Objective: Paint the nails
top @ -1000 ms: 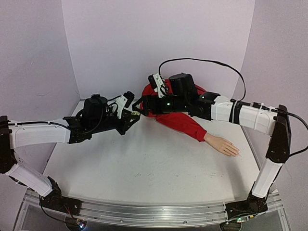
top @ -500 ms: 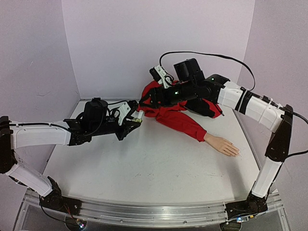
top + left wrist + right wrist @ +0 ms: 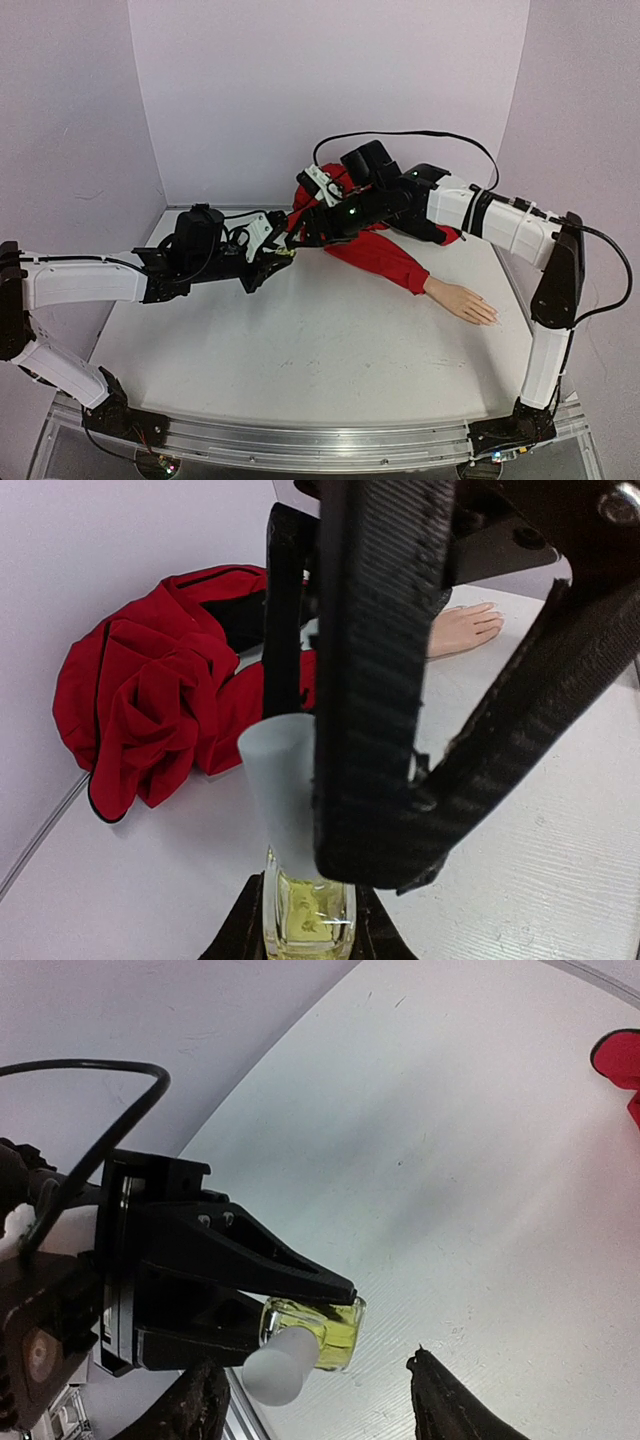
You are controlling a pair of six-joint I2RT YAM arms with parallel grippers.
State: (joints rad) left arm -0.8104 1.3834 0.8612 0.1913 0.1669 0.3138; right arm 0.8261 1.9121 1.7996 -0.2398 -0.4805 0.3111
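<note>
My left gripper (image 3: 283,252) is shut on a small clear bottle of yellowish liquid (image 3: 288,255) with a white cap (image 3: 280,780), held above the table at the back. My right gripper (image 3: 297,232) is open, and its two fingers (image 3: 370,680) straddle the cap without closing on it. In the right wrist view the bottle (image 3: 325,1332) lies between the black fingers (image 3: 250,1260) of the left gripper. The mannequin hand (image 3: 465,300) lies palm down at the right, coming out of the red jacket sleeve (image 3: 385,255). Its nails (image 3: 490,318) are too small to make out.
The bunched red jacket (image 3: 150,710) lies at the back against the wall. Pale walls close in the table (image 3: 300,370) at the back and on both sides. The right arm's black cable (image 3: 420,135) loops above the jacket.
The right gripper lifted and drew back from the bottle, then came down over its cap again. The left gripper sank a little with the bottle.
</note>
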